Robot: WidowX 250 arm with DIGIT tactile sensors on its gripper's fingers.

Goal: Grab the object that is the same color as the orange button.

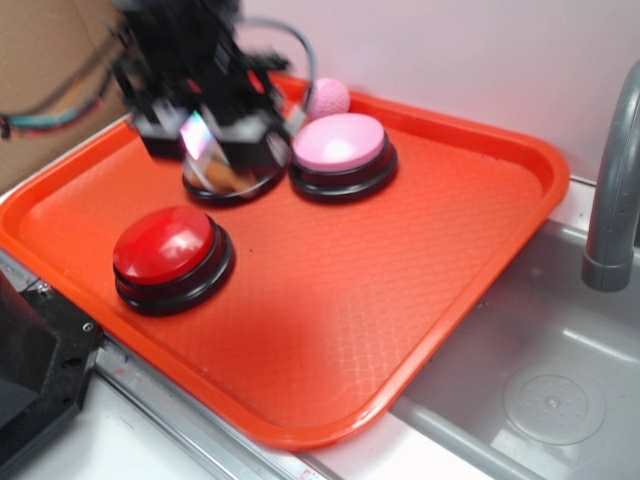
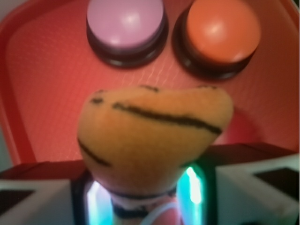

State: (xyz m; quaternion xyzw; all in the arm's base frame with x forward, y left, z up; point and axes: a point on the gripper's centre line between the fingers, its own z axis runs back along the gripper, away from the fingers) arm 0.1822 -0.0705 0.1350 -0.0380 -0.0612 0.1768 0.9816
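The tiger (image 2: 154, 140) fills the wrist view, pinched between the fingers of the end effector (image 2: 145, 197), above the tray (image 2: 47, 84). Beyond it stand the pink button (image 2: 125, 23) and the orange button (image 2: 222, 30). In the exterior view the blurred end effector (image 1: 215, 135) hangs over the tray's far side, with the red button (image 1: 165, 245) nearer and a pink ball (image 1: 328, 97) at the back rim.

Open floor of the orange tray (image 1: 400, 300) fills the centre of the exterior view. The red button (image 1: 170, 255) blocks the left; the pink button (image 1: 342, 155), orange button (image 2: 220, 35) and pink ball (image 1: 328, 97) crowd the upper middle. A grey faucet (image 1: 612, 190) stands at right.
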